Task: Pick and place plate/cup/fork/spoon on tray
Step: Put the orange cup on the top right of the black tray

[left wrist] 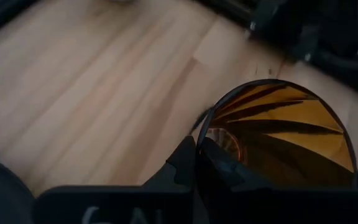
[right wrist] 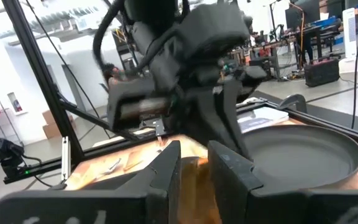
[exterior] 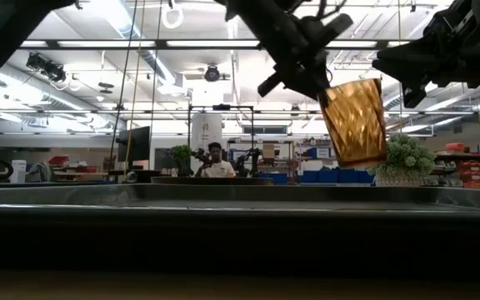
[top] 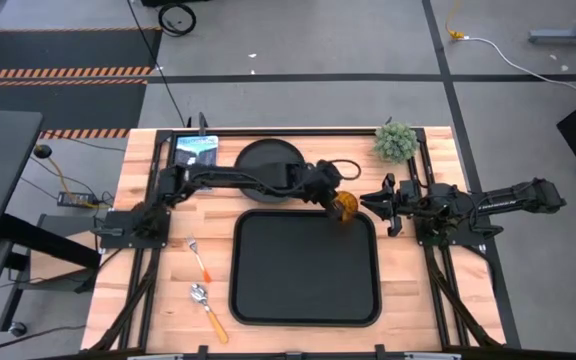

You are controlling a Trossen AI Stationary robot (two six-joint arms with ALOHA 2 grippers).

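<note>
The amber cup (top: 349, 207) hangs above the far right corner of the black tray (top: 268, 300), held by my left gripper (top: 332, 199); it also shows in the low view (exterior: 355, 121). My right gripper (top: 380, 206) hovers just right of the cup with a narrow gap between its fingers, and the cup shows beyond that gap (right wrist: 194, 180). The round plate (top: 268, 160) lies on the table beyond the tray's far edge. The fork (top: 200, 259) and the spoon (top: 207, 309) lie on the table left of the tray. My left gripper pinches the cup's rim (left wrist: 205, 126) on the side toward the left arm, one finger (left wrist: 225, 167) inside the cup and one finger (left wrist: 180, 163) outside. The fingers come from above, slanting down. The cup hangs below them, lifted clear of the tray, mouth up and slightly tilted.
A small potted plant (top: 396, 142) stands at the table's far right. A blue-and-dark flat object (top: 196, 150) lies at the far left beside the plate. Bare wood lies left and right of the tray. A person sits in the room far behind the table (exterior: 216, 160).
</note>
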